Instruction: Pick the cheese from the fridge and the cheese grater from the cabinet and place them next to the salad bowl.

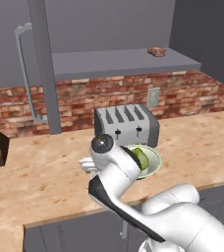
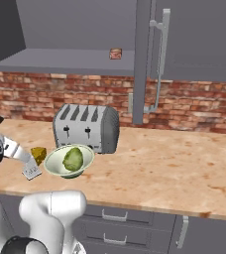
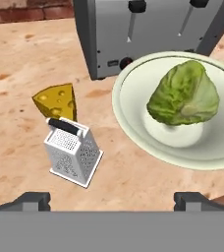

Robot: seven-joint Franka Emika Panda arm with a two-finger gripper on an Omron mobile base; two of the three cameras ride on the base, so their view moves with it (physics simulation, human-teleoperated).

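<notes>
Hand (image 3: 112,201) open, empty, fingertips wide apart, angled downward.

Tan speckled counter (image 2: 174,163) along a brick wall, silver toaster (image 2: 87,127) at its far side, pale bowl (image 2: 58,167) of lettuce just in front, cheese wedge (image 3: 57,100) and small grater (image 3: 73,154) left of the bowl, touching each other

No text, label, brand, number or sign can be read in any of the views. The toaster (image 3: 148,34) front, with its levers and knob, is plain, and the faces of the grater (image 3: 72,152) carry only perforations. The cheese (image 3: 57,101) and the bowl (image 3: 133,128) are unmarked too.
</notes>
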